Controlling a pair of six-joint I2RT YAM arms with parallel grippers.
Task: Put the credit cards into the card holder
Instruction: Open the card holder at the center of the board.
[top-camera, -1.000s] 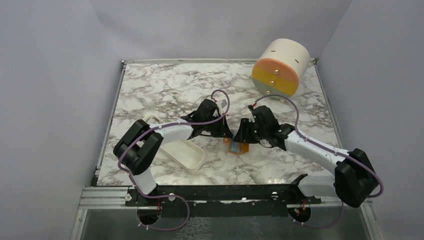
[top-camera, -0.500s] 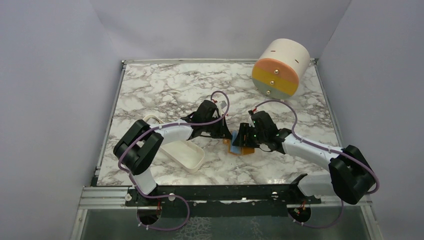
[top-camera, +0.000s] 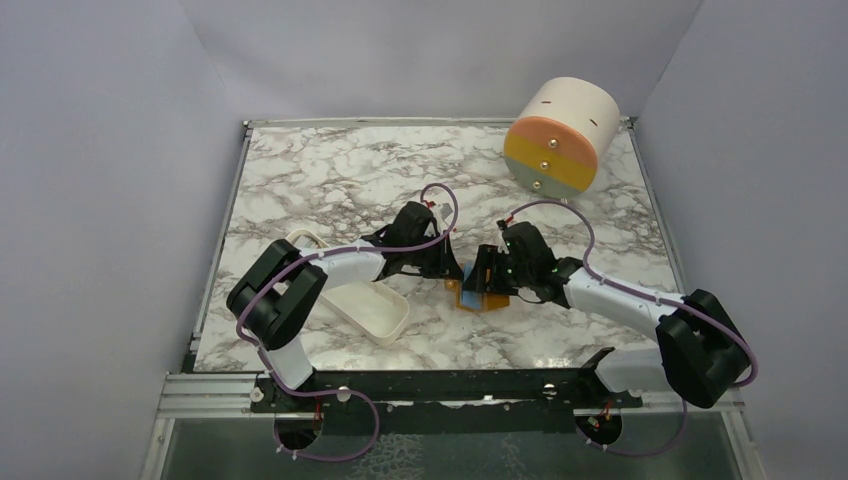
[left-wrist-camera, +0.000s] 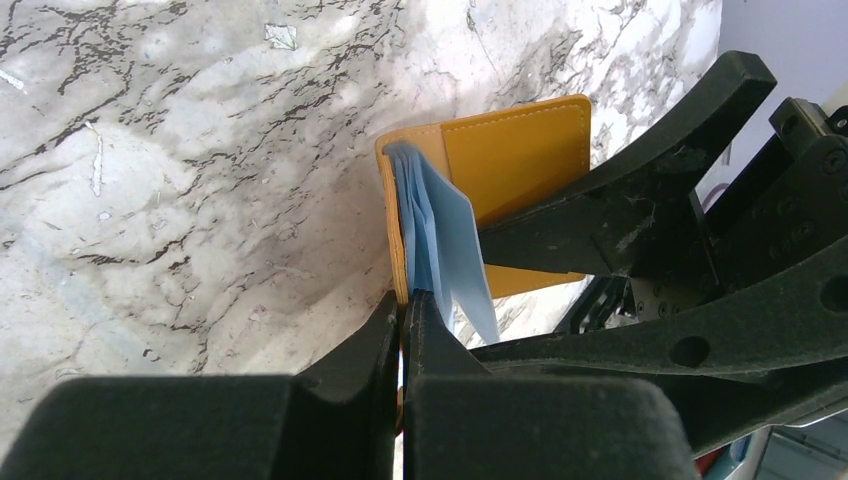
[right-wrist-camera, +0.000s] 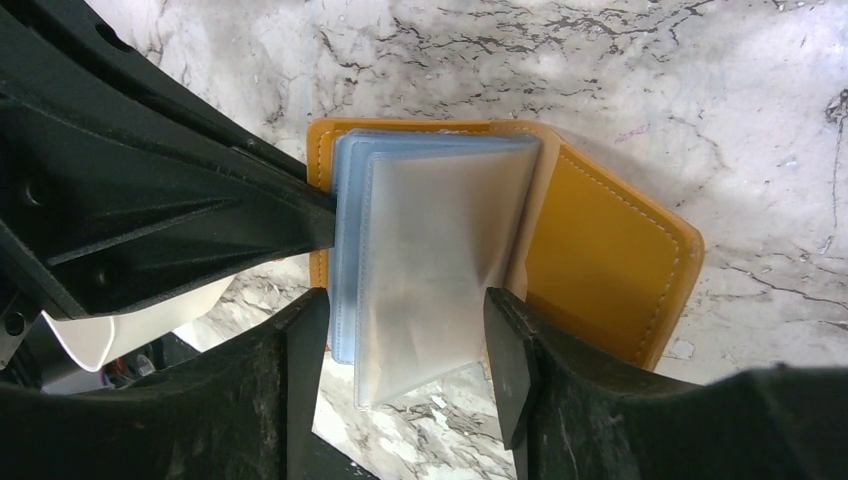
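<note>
The wallet (top-camera: 478, 293) lies open on the marble table (top-camera: 330, 180), near the middle and towards the front edge, between the two grippers. Its orange cover is partly raised off the marble. The blue-grey and clear sleeves (right-wrist-camera: 430, 250) fan up from the spine. Whether any sleeve holds a card cannot be told.

Left gripper (left-wrist-camera: 405, 305): fingers pressed together, clamped on the wallet's edge where the sleeves meet the cover.

Right gripper (right-wrist-camera: 405, 350): fingers (right-wrist-camera: 300, 380) apart, one either side of the raised sleeves, holding nothing. One finger is close against the clear sleeve; contact cannot be confirmed.

A white oblong tray (top-camera: 350, 300) sits to the left of the wallet, partly under the left arm. A cream-and-orange drum (top-camera: 558, 140) stands at the far right corner, well apart from the wallet.
</note>
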